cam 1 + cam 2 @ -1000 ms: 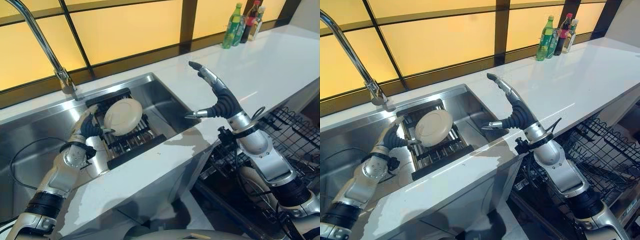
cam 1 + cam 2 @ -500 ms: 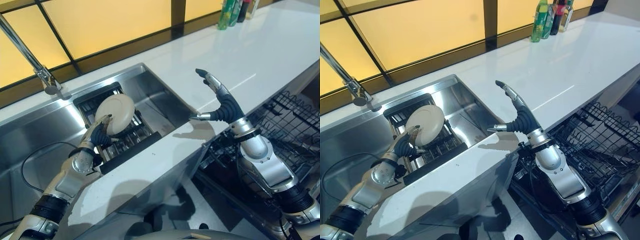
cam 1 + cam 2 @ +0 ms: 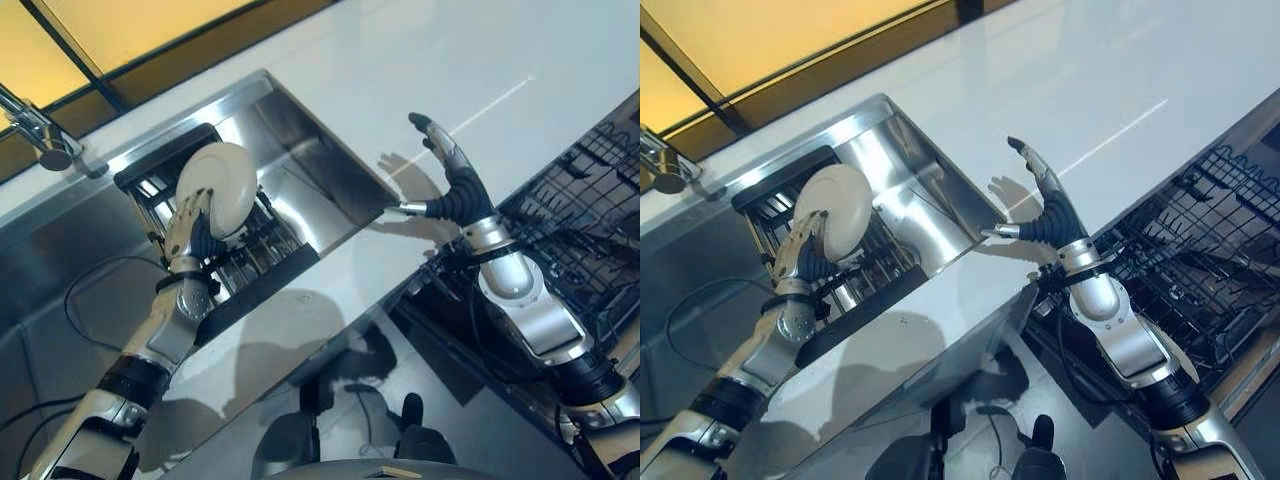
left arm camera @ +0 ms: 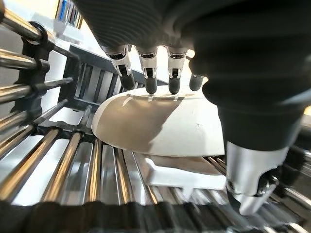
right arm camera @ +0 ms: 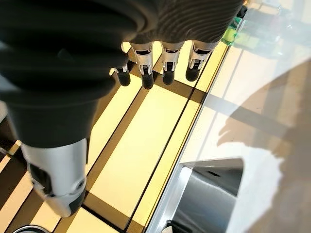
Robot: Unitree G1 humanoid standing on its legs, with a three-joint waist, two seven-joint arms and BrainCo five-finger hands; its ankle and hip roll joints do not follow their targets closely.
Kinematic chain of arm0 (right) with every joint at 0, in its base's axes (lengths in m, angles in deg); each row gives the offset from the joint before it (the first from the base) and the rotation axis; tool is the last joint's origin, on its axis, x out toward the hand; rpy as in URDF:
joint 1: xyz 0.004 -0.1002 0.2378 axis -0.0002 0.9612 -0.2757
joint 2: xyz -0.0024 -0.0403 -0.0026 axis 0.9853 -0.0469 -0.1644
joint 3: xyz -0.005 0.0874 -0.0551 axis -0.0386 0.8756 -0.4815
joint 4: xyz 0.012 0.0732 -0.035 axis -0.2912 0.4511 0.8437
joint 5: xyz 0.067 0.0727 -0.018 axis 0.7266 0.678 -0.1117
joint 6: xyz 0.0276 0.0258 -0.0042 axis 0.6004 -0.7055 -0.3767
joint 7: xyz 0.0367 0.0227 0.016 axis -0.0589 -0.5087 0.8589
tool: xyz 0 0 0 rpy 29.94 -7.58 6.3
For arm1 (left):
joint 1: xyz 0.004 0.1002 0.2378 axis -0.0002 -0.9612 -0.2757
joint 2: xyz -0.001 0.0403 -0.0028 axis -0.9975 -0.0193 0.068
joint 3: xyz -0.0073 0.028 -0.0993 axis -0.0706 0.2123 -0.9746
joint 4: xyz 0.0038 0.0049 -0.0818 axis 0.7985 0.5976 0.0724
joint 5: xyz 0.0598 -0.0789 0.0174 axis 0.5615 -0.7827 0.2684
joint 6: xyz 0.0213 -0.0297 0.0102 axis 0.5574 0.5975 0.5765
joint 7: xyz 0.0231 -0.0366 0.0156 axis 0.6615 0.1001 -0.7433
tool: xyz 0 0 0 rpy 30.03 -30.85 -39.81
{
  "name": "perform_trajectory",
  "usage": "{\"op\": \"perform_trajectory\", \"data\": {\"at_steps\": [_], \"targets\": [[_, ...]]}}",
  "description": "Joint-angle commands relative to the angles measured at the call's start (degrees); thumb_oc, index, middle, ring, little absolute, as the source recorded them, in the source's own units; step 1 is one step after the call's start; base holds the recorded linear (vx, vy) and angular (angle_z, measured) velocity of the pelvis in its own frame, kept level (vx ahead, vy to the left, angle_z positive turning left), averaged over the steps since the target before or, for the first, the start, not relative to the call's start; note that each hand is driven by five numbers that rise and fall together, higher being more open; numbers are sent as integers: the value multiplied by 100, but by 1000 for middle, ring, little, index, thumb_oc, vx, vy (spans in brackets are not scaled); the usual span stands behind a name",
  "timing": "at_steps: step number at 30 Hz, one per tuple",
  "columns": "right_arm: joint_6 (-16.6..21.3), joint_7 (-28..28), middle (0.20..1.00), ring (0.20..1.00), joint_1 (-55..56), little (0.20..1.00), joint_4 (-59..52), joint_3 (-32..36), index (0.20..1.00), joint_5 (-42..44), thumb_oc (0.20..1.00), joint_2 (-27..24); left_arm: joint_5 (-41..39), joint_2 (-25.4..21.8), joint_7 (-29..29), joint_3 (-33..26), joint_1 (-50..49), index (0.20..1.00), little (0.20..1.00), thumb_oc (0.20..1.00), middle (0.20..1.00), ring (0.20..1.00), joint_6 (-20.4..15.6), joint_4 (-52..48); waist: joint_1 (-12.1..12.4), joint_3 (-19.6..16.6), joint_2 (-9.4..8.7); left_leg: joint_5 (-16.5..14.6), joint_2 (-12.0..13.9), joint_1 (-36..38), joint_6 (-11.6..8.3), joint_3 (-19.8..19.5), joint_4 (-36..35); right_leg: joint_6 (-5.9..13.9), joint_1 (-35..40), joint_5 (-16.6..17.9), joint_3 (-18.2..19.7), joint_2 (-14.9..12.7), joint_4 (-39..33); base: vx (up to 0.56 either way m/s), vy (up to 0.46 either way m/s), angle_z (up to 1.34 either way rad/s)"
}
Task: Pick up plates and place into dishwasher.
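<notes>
Left hand [image 3: 192, 232] spread open at the plate [image 3: 218, 188], which rests in the rack [image 3: 855, 285] in the sink [image 3: 310, 165]. Right hand [image 3: 455, 190] spread open, empty, over the counter [image 3: 400, 60]. Dishwasher rack [image 3: 1200, 235] lies far right, nearer the right hand.

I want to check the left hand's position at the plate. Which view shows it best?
The left wrist view: the fingers rest on the plate rim, the thumb on the near side, above the rack bars. Both eye views show the left hand open over the plate in the sink rack, hiding the contact.
</notes>
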Motion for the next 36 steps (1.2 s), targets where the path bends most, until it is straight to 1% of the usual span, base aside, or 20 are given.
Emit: {"op": "perform_trajectory", "data": {"at_steps": [1, 7, 12, 14, 18, 22, 26, 29, 31, 36], "targets": [[272, -136, 1000, 1000, -294, 1000, -415, -25, 1000, -137, 1000, -98, 417, 203, -547, 151, 109, 1000, 1000, 1000, 1000, 1000, 18, 495, -206, -27, -125, -221, 263, -205, -199, 124, 247, 296, -664, -69, 389, -434, 784, -24, 6, -4], [275, -153, 1000, 1000, -413, 1000, -341, -2, 1000, -257, 1000, 24, 472, 426, -767, 257, 248, 1000, 1000, 1000, 1000, 1000, -74, 663, -265, 107, -96, -198, 226, -293, -175, 138, 240, 271, -833, -60, 451, -430, 860, -37, 24, -5], [153, -193, 1000, 1000, -605, 1000, -311, -43, 1000, -389, 1000, 123, 458, 580, -1024, 351, 372, 1000, 1000, 1000, 1000, 1000, -70, 736, -287, 230, -96, -189, 199, -401, -152, 145, 252, 264, -997, -36, 504, -430, 922, -46, 10, -1], [145, -223, 1000, 1000, -632, 1000, -300, -51, 1000, -429, 1000, 164, 385, 641, -1228, 359, 403, 1000, 1000, 1000, 1000, 1000, -196, 809, -296, 271, -116, -187, 191, -420, -143, 147, 251, 258, -1035, -25, 514, -423, 939, -15, -4, 0], [161, -273, 1000, 1000, -649, 1000, -273, -69, 1000, -536, 1000, 285, 331, 870, -1648, 429, 486, 1000, 1000, 1000, 1000, 1000, -637, 908, -314, 344, -172, -194, 180, -488, -124, 134, 277, 256, -1135, -10, 543, -412, 991, -8, -2, -1], [152, -375, 1000, 1000, -809, 1000, -176, -154, 1000, -657, 1000, 434, 334, 1172, -1674, 706, 751, 1000, 1000, 1000, 1000, 1000, -959, 1020, -343, 466, -241, -187, 197, -623, -95, 139, 337, 249, -1312, 14, 594, -377, 1090, -49, -24, -4], [82, -528, 1000, 1000, -1013, 1000, -93, -292, 1000, -798, 1000, 583, 295, 1398, -1624, 973, 1005, 1000, 1000, 1000, 1000, 1000, -1099, 1135, -348, 625, -326, -181, 211, -717, -60, 157, 362, 257, -1435, 42, 644, -316, 1136, -56, -49, -2], [67, -590, 1000, 1000, -1104, 1000, -68, -339, 1000, -822, 1000, 643, 325, 1481, -1573, 1101, 1136, 1000, 1000, 1000, 1000, 1000, -1151, 1212, -367, 717, -369, -171, 227, -758, -36, 181, 354, 266, -1519, 58, 678, -266, 1171, -40, -34, -4], [83, -637, 1000, 1000, -1139, 1000, -62, -373, 1000, -802, 1000, 660, 313, 1532, -1573, 1203, 1222, 1000, 1000, 1000, 1000, 1000, -1102, 1227, -376, 770, -409, -171, 237, -775, -22, 205, 357, 272, -1563, 65, 697, -246, 1199, -14, -29, -6], [117, -706, 1000, 1000, -1170, 1000, -25, -409, 1000, -756, 1000, 698, 262, 1680, -1732, 1316, 1325, 1000, 1000, 1000, 1000, 1000, -1127, 1276, -380, 863, -463, -179, 230, -830, 14, 236, 408, 258, -1628, 71, 719, -209, 1267, -3, -9, -3]]}}
